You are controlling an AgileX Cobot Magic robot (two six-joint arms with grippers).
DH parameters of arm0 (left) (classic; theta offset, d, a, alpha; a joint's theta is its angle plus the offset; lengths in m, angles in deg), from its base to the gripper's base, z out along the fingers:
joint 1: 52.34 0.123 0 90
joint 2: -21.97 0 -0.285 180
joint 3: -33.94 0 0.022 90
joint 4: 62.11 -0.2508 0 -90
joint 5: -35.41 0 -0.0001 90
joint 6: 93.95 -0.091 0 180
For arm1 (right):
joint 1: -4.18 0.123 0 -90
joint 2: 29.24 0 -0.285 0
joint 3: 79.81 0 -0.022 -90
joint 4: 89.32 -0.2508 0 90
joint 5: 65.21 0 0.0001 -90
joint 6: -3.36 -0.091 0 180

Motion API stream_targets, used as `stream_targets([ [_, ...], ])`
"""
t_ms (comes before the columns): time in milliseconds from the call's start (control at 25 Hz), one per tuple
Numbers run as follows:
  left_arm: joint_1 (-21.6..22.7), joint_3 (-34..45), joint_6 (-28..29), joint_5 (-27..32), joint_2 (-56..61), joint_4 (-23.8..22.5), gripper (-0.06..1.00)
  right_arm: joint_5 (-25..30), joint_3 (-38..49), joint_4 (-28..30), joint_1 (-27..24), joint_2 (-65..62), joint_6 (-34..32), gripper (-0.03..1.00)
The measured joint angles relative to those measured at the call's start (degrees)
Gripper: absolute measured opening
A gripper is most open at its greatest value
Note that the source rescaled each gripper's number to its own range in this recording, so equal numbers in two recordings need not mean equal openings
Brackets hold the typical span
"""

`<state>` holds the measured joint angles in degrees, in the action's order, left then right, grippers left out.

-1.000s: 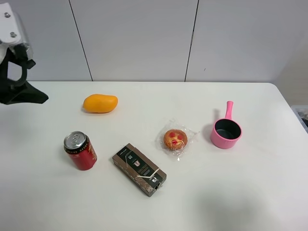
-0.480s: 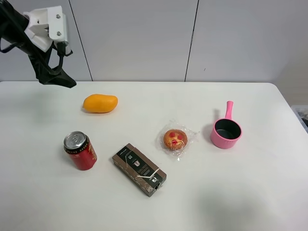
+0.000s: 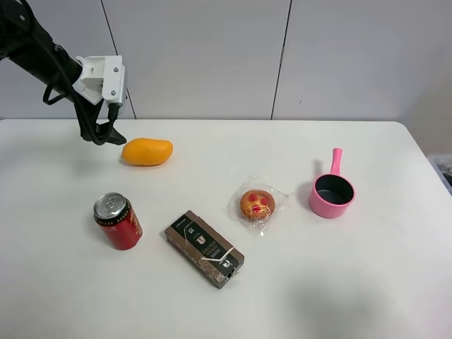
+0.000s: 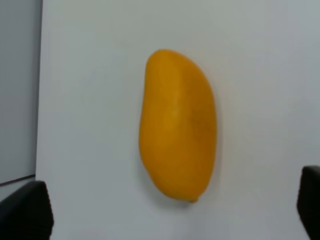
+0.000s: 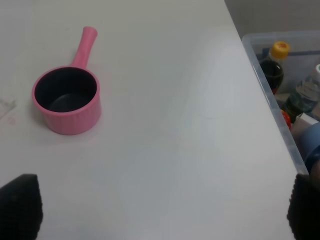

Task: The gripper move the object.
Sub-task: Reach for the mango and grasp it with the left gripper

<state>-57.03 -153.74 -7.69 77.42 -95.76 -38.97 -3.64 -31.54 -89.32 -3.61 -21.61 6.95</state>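
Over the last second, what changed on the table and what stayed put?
The left gripper swung in from the view's left edge to just left of the mango, open, gripping nothing. The mango, can, box, muffin and pink pot stayed put.

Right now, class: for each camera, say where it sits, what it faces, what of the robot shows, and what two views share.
Exterior high: mounted high, looking down on the table; shows the left arm and left hand near the mango.
Left wrist: on that arm, facing the mango; fingertips show, apart.
Right wrist: on the other arm, facing the pan; shows the right hand, open.
Shared: mango, high and left wrist; pan, high and right wrist.
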Motion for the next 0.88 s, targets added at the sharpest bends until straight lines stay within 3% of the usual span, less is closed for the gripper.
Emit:
stream_targets([
  [320, 0.00, 0.00, -4.81, -5.06, -6.51, 0.07, 1.00, 0.00, 0.00, 0.00, 0.00, 0.00, 0.00, 1.00],
  [880, -1.03, -0.05, -7.60, -10.68, -14.21, 0.39, 1.00, 0.00, 0.00, 0.00, 0.00, 0.00, 0.00, 1.00],
])
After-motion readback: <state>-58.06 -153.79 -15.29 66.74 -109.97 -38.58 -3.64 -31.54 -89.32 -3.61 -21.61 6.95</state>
